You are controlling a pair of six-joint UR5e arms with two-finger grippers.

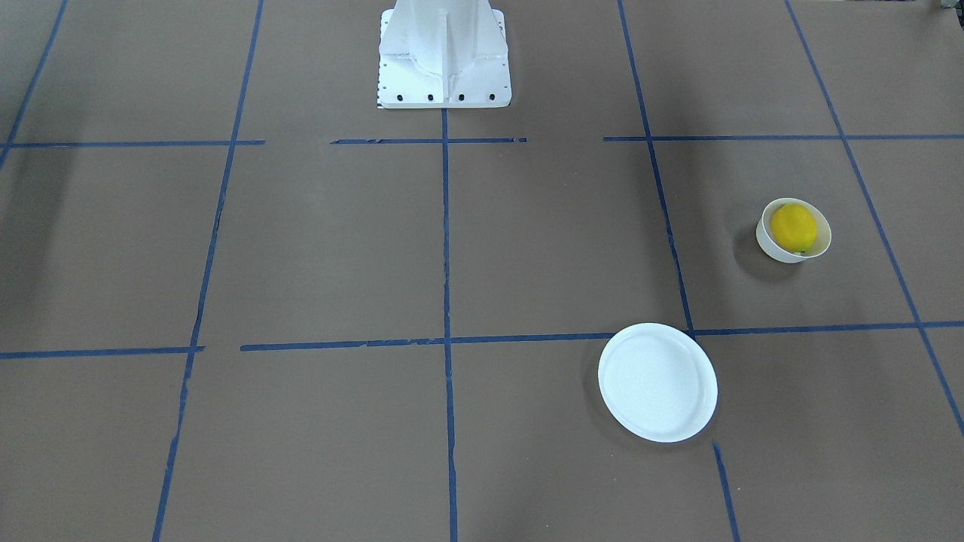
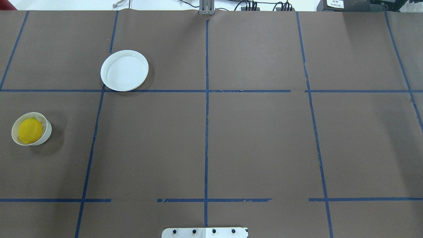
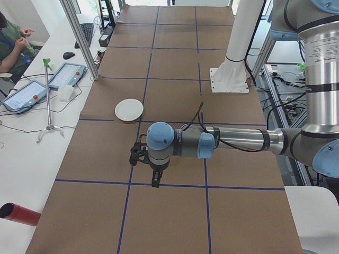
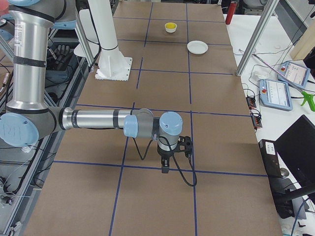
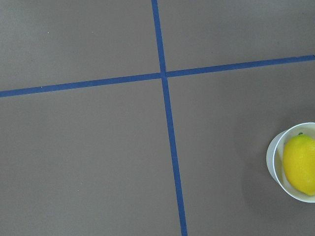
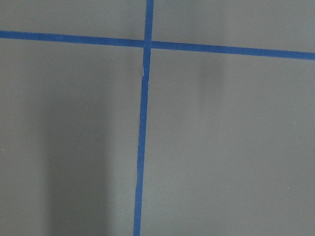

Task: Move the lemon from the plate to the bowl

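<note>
Left gripper (image 3: 154,181) hangs fingers-down off the near arm in the left-end view, above the brown table (image 2: 257,142). That side view is the only one that catches it, so I cannot tell whether its jaws stand wide or narrow. Same story for the right gripper (image 4: 165,167): it shows only from the right end, pointing down close over a blue tape line (image 2: 206,132), and its opening cannot be judged either. The overhead and front cameras show the table, the white robot base (image 1: 444,60), the plate and the bowl. Now the lemon (image 1: 794,228): it sits inside the bowl (image 1: 776,252) and fills most of it, out on the robot's left side of the table. The plate (image 1: 657,382) lies empty and well apart from the bowl, farther from the base and nearer the table's middle line, its rim lapping a tape line. The left wrist camera catches bowl and lemon at its right edge, cut off by the frame, while the right wrist camera gets only brown paper and a tape crossing. From the left end the plate shows but the bowl does not, probably hidden behind the near arm's wrist. The right-end view has both, small, at the far end.
</note>
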